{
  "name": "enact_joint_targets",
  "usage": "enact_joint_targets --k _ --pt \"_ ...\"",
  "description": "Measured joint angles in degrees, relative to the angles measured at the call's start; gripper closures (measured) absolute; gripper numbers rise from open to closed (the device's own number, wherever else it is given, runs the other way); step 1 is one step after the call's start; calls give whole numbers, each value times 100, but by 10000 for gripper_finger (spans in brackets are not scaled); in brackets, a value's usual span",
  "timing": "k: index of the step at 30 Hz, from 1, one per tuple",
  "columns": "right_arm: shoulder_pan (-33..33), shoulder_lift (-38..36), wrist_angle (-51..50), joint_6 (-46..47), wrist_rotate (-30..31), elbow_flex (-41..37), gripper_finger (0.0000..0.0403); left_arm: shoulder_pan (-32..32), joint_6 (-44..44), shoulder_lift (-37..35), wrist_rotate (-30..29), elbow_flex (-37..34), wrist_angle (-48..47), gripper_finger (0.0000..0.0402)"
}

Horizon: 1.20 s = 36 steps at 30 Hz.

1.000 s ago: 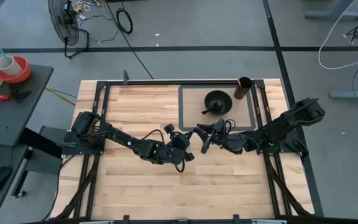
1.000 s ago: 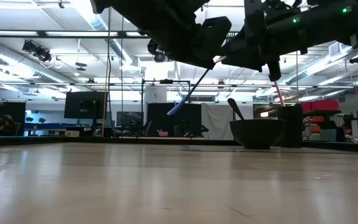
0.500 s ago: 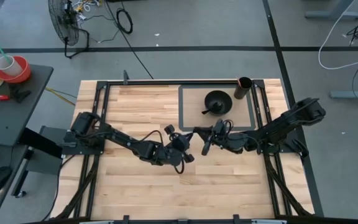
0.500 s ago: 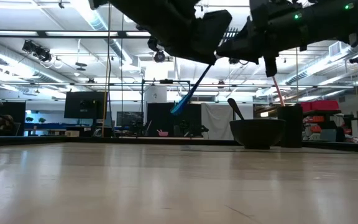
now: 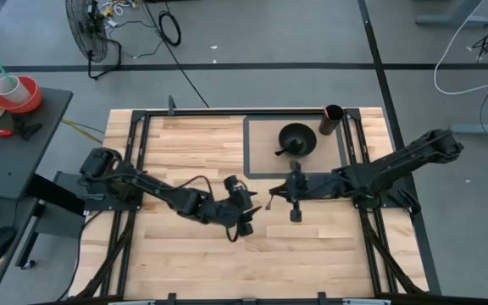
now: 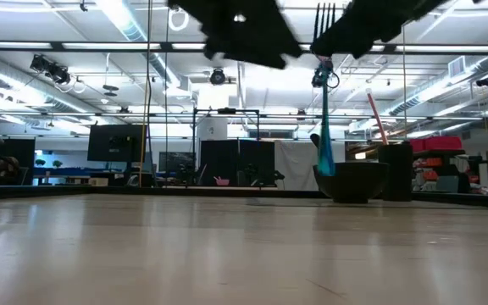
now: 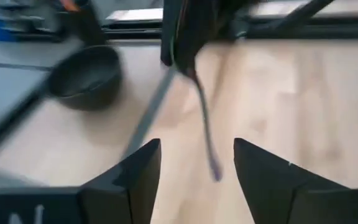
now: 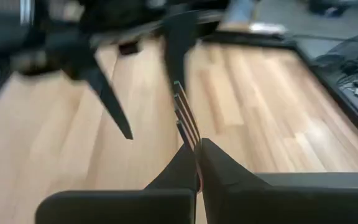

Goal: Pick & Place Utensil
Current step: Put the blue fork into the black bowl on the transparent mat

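Right gripper (image 5: pixel 293 191) clamps the fork (image 6: pixel 324 127) hanging upright above table centre, left gripper (image 7: pixel 194 163) spread empty just beside; bowl (image 5: pixel 296 138) lies toward the far edge, nearer the right arm.

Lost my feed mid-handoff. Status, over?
Right gripper shut on fork, held clear above the table. Left gripper open, empty, alongside. Bowl unobstructed.

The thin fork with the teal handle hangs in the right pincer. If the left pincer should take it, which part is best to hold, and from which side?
Probably the free teal handle of the thin fork, below the shut right pincer. The fork hangs nearly upright, tines up, so the open left pincer should come in level from the side, closing across the handle.
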Motion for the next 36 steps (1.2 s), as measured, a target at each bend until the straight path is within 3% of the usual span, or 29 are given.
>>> enact_joint_targets --k 3,6,13,24,36 --pt "20 232 -1005 -368 -284 567 401 219 -19 64 742 6 403 188" --pt "24 416 -1368 -516 -475 888 401 333 -7 66 1064 2 748 189" --pt "73 418 -1007 -649 -585 970 398 373 136 66 1622 4 997 209" --pt "92 379 -792 -882 -597 985 396 447 145 66 1563 4 1394 245" --pt "94 379 -497 -916 -400 983 396 482 156 66 1575 4 1416 353"
